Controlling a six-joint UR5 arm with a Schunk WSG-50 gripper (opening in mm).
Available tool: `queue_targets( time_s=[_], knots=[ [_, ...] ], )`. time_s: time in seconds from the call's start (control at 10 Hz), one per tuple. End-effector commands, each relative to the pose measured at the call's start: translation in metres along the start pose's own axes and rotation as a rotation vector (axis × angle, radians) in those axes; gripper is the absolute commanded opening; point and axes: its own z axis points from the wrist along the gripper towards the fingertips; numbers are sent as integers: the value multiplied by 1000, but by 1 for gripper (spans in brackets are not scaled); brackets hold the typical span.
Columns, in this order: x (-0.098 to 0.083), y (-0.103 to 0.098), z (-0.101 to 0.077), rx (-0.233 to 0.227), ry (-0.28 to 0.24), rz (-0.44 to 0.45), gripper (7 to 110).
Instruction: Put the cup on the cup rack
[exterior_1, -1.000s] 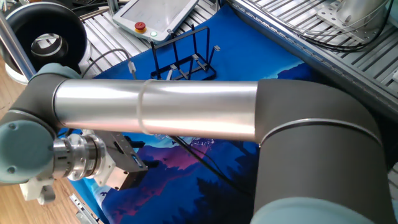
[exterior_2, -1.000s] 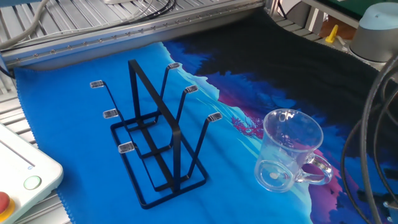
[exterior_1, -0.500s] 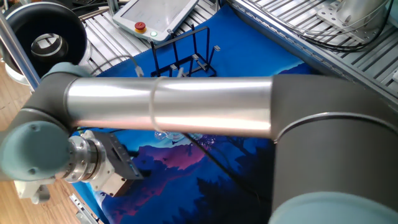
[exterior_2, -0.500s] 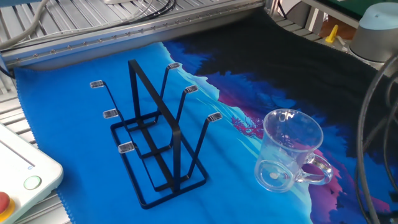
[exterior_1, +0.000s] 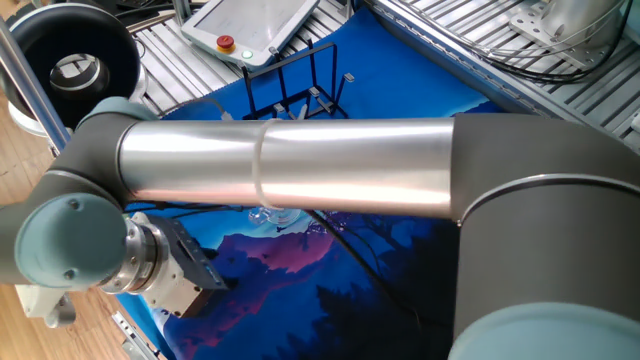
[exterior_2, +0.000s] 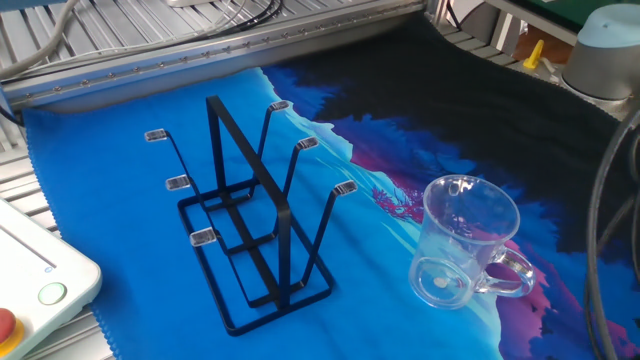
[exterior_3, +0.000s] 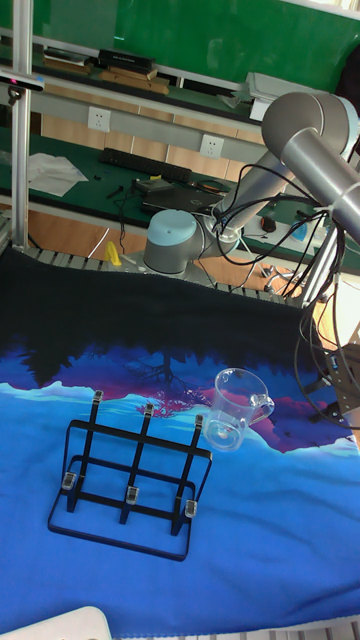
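Observation:
The cup (exterior_2: 465, 250) is a clear glass mug standing upright on the blue cloth, its handle (exterior_2: 510, 275) turned away from the cup rack. The black wire cup rack (exterior_2: 250, 215) stands a short way to its left with nothing on its pegs. In the tall fixed view the cup (exterior_3: 232, 408) sits just right of the rack (exterior_3: 130, 475). In one fixed view my arm hides most of the cup; only a sliver of glass (exterior_1: 262, 214) shows under it, with the rack (exterior_1: 300, 90) behind. My gripper (exterior_1: 205, 270) shows only as a dark body at the wrist, away from the cup, its fingers unclear.
A white teach pendant (exterior_1: 250, 25) lies behind the rack and reaches the cloth's corner (exterior_2: 30, 280). A black round unit (exterior_1: 70, 60) stands at the far left. Cables (exterior_2: 600, 200) hang at the right edge. Ribbed aluminium rails (exterior_2: 200, 40) border the cloth.
My forearm and wrist have shifted slightly across one fixed view, and the cables at the other view's right edge moved a little. Cup and rack have stayed put.

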Motion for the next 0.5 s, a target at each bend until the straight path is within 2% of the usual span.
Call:
queue_targets(
  time_s=[0.0,0.1,0.3,0.4],
  knots=[
    [-15,11,-2,-46,-64,42,66],
    [-8,9,-1,-38,-35,61,66],
    [34,17,-4,-64,136,86,66],
    [29,19,-3,-72,114,93,66]
  ],
)
